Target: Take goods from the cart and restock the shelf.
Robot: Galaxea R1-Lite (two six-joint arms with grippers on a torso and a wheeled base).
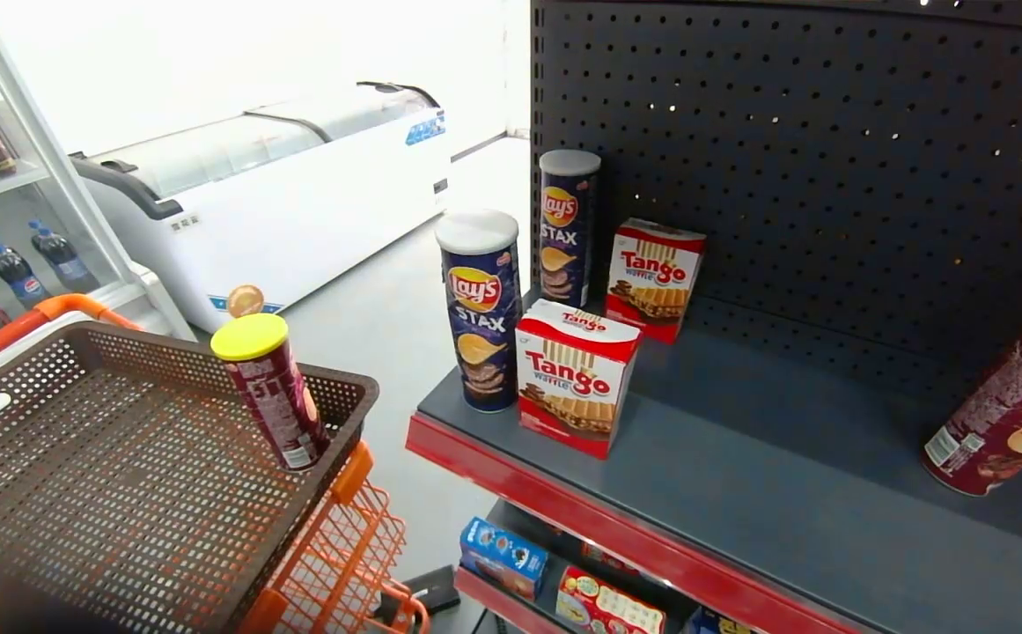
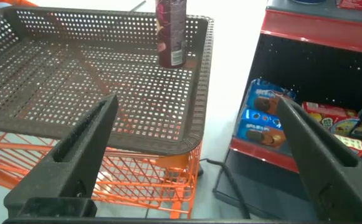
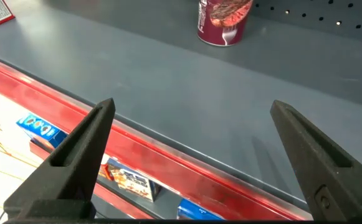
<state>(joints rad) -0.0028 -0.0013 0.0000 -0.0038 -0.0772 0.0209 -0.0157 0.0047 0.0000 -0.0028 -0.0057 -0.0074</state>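
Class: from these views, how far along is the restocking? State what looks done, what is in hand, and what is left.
Done, seemingly: one maroon chip can stands on the shelf, apart from the blue cans and wafer boxes. In hand: nothing; the left gripper and right gripper are open, empty. Left: the yellow-lidded maroon can in the cart basket.

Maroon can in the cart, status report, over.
Left tool open, empty, near basket. Right tool open above shelf. Maroon can standing in basket corner, ungrasped. Nothing blocking it.
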